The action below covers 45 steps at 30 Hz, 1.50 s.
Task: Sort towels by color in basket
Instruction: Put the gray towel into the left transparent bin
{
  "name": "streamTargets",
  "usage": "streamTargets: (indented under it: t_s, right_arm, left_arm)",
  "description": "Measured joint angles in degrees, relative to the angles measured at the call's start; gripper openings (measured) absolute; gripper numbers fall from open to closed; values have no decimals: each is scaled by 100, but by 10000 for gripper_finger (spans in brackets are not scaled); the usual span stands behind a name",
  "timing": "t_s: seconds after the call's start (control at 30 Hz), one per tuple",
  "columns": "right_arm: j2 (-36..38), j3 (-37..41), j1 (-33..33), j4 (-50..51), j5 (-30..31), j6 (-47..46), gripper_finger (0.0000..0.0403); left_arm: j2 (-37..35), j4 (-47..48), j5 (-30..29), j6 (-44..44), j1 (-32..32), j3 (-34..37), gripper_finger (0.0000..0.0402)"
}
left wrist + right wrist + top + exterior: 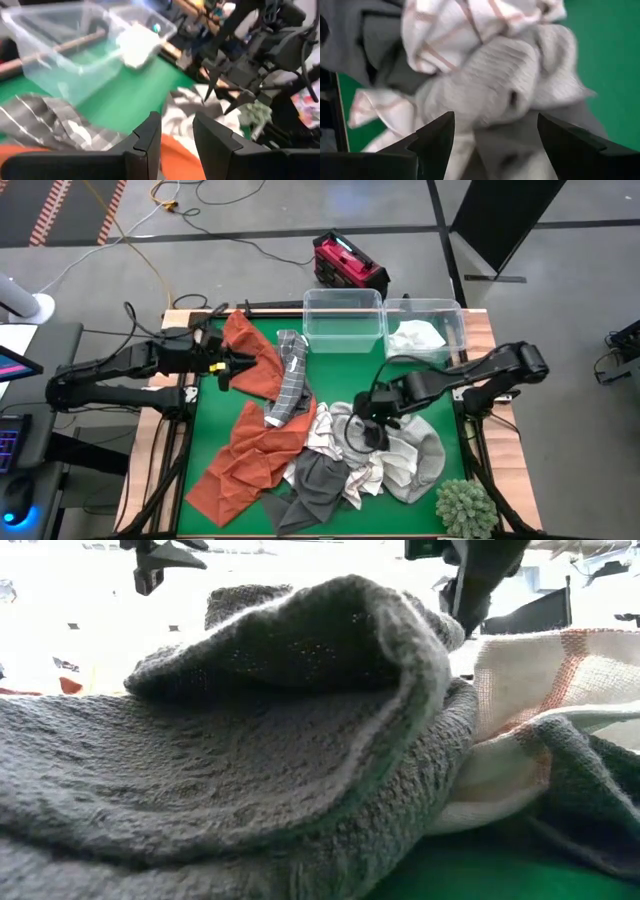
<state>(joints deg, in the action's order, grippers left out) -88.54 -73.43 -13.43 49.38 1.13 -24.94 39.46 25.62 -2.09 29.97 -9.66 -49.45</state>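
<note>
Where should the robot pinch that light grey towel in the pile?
Probably on the raised fold of the light grey towel, coming straight down from above. That bump sticks up higher than the flat cloth around it, and the right gripper hangs over it with jaws open.

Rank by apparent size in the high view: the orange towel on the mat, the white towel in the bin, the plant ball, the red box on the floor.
1. orange towel, clearly largest.
2. red box and plant ball: look alike, unranked.
3. white towel, slightly smaller, though the bin wall may hide part.
</note>
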Motion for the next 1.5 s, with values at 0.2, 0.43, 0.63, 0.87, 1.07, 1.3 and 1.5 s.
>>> streamTargets:
  t_s: [0.2,0.43,0.63,0.87,1.07,1.3,1.5]
  right_arm:
    - [-145,0,7,695,229,-654,290]
    - [-272,0,-127,1001,229,-763,281]
    - [-774,276,-110,911,32,-845,236]
    - [-611,448,-150,779,-178,-960,26]
    - [378,71,111,650,222,-1021,22]
    - [1679,-421,677,-456,717,-303,16]
    - [2260,-610,1217,-2550,687,683,16]
  left_arm:
    - [-32,144,51,401,211,0,107]
    - [-46,241,36,475,400,0,107]
    - [-48,241,77,536,403,0,107]
    - [-48,187,322,676,403,0,107]
    - [217,-450,322,681,367,0,107]
    - [934,-1669,331,-12,327,-226,107]
    - [1536,-1687,134,-907,222,-1191,107]
